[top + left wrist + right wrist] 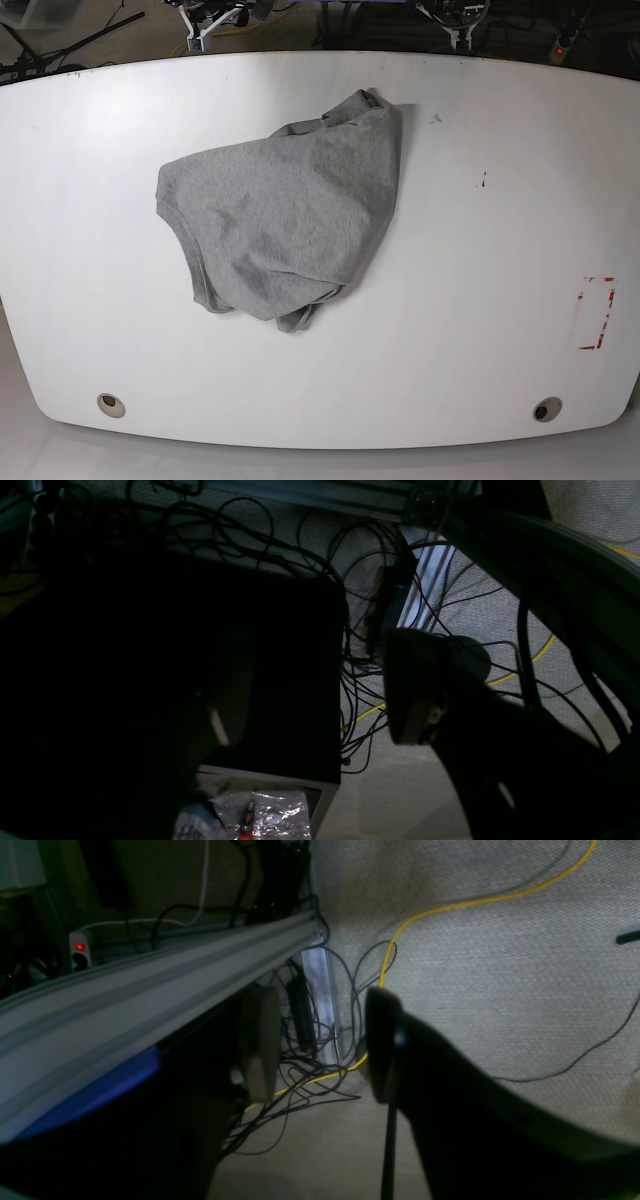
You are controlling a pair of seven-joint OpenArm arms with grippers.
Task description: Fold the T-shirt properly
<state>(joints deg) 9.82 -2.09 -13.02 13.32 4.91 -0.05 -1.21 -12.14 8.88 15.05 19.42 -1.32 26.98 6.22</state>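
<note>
Lying crumpled left of centre on the white table (480, 300), the T-shirt (285, 215) awaits spreading; both arms hang off the table over cabled floor, left gripper (310, 700) and right gripper (320, 1045) parted, holding nothing, presumably parked before the first grasp

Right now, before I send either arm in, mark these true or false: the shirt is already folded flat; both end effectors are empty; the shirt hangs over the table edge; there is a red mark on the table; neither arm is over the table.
1. The shirt is folded flat. False: it lies crumpled in a loose heap.
2. Both end effectors are empty. True: left end effector and right end effector stand open with only floor and cables between the fingers.
3. The shirt hangs over the table edge. False: it lies wholly on top.
4. A red mark is on the table. True.
5. Neither arm is over the table. True in the base view.
</note>
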